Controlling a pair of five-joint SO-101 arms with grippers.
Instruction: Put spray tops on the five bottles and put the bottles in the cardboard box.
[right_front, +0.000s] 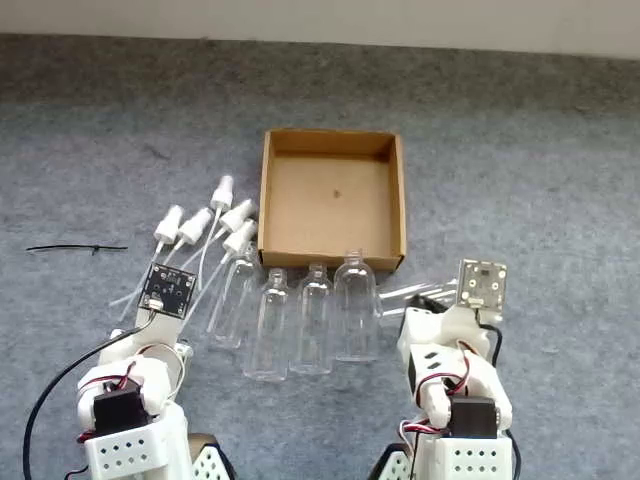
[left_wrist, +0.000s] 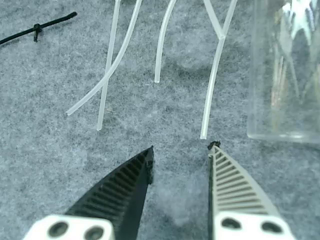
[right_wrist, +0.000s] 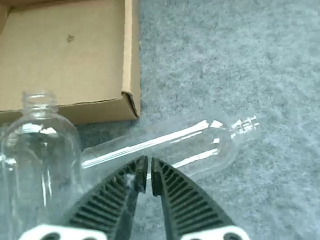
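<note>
— Where is everything?
— The cardboard box (right_front: 333, 205) lies open; four bottles (right_front: 312, 318) lie along its near wall, a fifth bottle (right_wrist: 200, 137) beside them, spray tops (right_front: 215, 222) to its left.
— The grippers?
— The left gripper (left_wrist: 180, 147) gapes empty; the right gripper (right_wrist: 149, 161), nearly closed, holds nothing above the fifth bottle.

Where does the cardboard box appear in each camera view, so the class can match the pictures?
High view: the cardboard box lies near centre, beyond the bottle row.
Right wrist view: its corner lies past the left pincer.
Left wrist view: faces the spray tubes and leftmost bottle instead.
Shared landmark: the crosswise bottle by the box corner.
</note>
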